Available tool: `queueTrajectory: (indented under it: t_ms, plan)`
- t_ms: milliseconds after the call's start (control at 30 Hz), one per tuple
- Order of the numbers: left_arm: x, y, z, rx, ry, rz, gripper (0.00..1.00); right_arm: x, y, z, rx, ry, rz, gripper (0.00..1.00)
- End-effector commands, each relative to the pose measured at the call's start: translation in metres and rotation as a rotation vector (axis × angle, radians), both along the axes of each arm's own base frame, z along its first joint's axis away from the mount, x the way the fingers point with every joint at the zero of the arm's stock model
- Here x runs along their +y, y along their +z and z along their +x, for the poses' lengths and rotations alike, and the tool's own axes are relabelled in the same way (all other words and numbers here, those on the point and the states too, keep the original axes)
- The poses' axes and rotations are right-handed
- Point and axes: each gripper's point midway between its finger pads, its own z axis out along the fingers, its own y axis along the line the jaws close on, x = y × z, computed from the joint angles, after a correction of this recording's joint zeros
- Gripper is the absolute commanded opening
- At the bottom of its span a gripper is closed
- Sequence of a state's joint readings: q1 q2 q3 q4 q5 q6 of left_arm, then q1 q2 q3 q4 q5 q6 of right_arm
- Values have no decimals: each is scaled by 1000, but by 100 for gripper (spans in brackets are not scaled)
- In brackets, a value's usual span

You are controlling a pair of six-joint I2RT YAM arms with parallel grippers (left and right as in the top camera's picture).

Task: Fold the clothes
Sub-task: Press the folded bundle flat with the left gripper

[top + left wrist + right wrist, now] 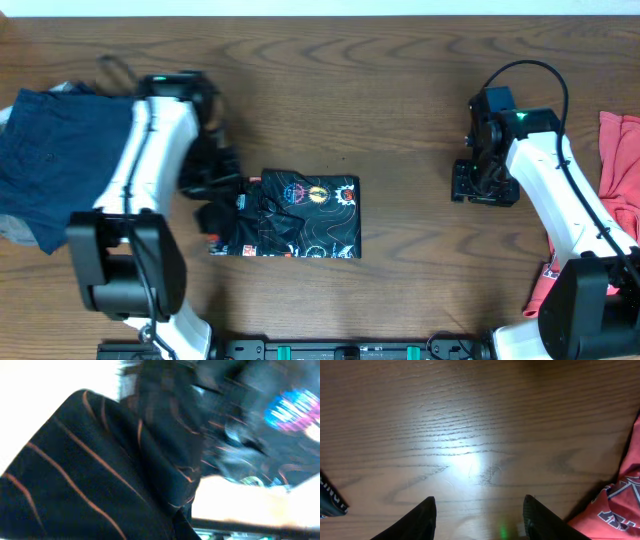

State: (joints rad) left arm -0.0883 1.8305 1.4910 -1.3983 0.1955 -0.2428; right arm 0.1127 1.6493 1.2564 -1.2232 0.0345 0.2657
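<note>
Though the left gripper (213,214) sits against the left edge of the shirt (300,216), black on black, its wrist view is a blur of fabric, so I cannot tell if it grips. Right gripper (479,510) fingers are part open and hold nothing, over bare table (400,100). Shirt lies folded as a rectangle mid-table, long axis left-right, logos up. Left arm curls in toward the shirt. Right arm reaches forward, wrist down, well apart from it. Navy garment (50,150) is far left, red T-shirt (620,160) far right.
</note>
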Motion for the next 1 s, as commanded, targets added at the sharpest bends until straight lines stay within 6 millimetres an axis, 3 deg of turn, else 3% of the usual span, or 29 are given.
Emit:
queueTrajectory:
  t_ms: [0, 333, 433, 567, 800, 967]
  plan:
    - [-50, 10, -1, -37, -46, -72, 6, -4, 5, 3, -14, 12, -8, 54]
    - [-158, 0, -18, -170, -332, -120, 10, -4, 5, 3, -14, 27, -7, 55]
    - [-175, -2, -18, -204, -350, -122, 9, -4, 5, 3, -13, 28, -7, 55]
    - [-184, -5, -14, -238, -358, -116, 15, -2, 5, 2, -12, 31, 4, 56]
    - [-203, -3, -7, -294, -333, -152, 17, -2, 4, 3, -13, 31, 5, 56]
    - [-238, 3, -18, -310, -404, -276, 17, -1, 5, 4, -18, 31, 5, 56]
